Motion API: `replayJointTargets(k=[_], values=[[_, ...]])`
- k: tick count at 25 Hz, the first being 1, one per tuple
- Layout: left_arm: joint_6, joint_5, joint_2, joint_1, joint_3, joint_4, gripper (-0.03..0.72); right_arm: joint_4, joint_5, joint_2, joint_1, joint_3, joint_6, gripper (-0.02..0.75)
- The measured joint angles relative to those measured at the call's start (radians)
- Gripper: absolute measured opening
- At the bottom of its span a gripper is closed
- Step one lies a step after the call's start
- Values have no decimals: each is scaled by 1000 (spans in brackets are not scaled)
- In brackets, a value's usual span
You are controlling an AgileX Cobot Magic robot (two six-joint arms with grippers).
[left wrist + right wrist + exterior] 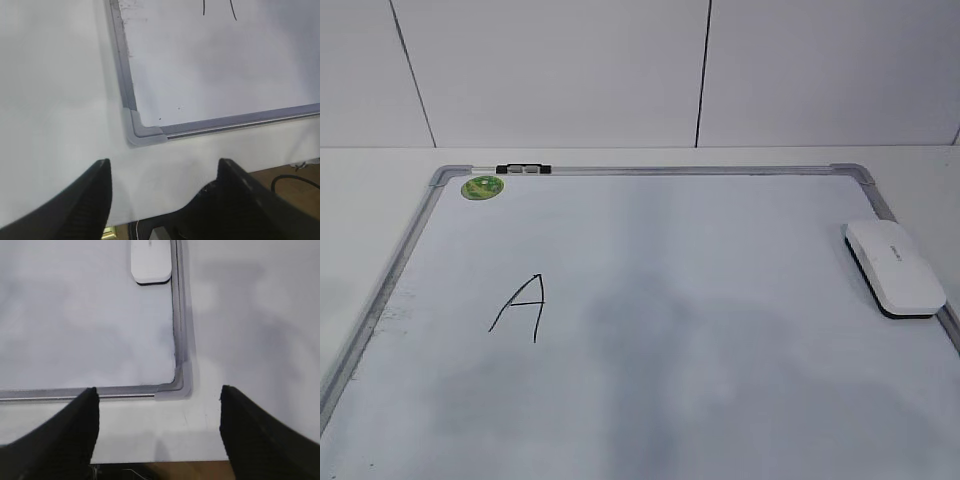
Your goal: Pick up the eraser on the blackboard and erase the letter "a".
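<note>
Handwritten in thin black marker on the blackboard (650, 330): one angular capital "A" (520, 306), left of centre; no other legible writing. Small grey print on top of the eraser (894, 266) — too small to read. Eraser lying flat at the board's right edge, against the frame. Green round magnet (482, 186) near the far left corner. Left gripper (162, 172) spread wide, holding nothing, above the white surface (55, 100) off the near left corner. Right gripper (159, 400) likewise wide, empty — at the near right corner.

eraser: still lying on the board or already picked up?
Lying on the board. The eraser rests flat, white side up, against the right frame of the blackboard; neither gripper is near it, and both are open.
</note>
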Motion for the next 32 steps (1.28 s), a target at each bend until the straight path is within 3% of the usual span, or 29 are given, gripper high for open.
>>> replayJointTargets(k=[8, 19, 24, 32], values=[[0, -88, -34, 0, 11, 59, 491, -4, -6, -27, 0, 137, -4, 593], [0, -116, -34, 0, 18, 98, 491, -4, -114, -27, 0, 177, -7, 592], [0, -118, -34, 0, 86, 100, 491, -6, -123, -27, 0, 178, -7, 593], [0, -142, -34, 0, 95, 113, 491, -6, -123, -27, 0, 178, -8, 592]])
